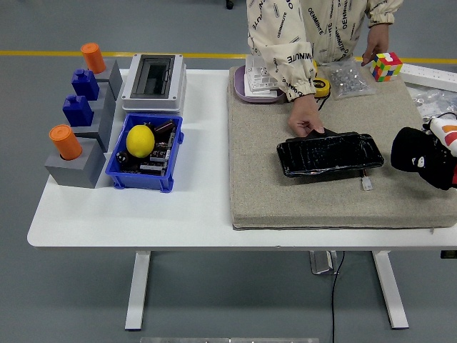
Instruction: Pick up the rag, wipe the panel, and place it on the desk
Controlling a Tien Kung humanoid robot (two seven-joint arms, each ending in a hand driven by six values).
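Only the head view here, so one pass around it. The panel (pixel 330 153), a glossy black slab, lies flat right of center on a beige felt mat (pixel 264 193) covering the right half of the white worktop (pixel 143 211); I'd guess the mat is there to keep it from sliding or scratching. A person at the top of the frame has one hand (pixel 305 119) pressed on the panel's upper left corner, probably pinning it for wiping, while their other hand (pixel 376 44) rests by a colorful puzzle cube (pixel 386 66) in the upper right. The right robot hand (pixel 421 163) comes in from the right edge, just beside the panel's right end. It's a black lump from here, so I can't tell whether it's curled or relaxed, or whether it's holding anything. I honestly can't pick out the rag; it could be bundled in that dark mass, but nothing confirms that. The left robot hand isn't in frame. On the left side, well apart from the action, sit a blue bin (pixel 145 153) holding a yellow lemon (pixel 141 140), a white breaker box (pixel 153 82), and gray blocks with orange and blue pegs (pixel 77 136).
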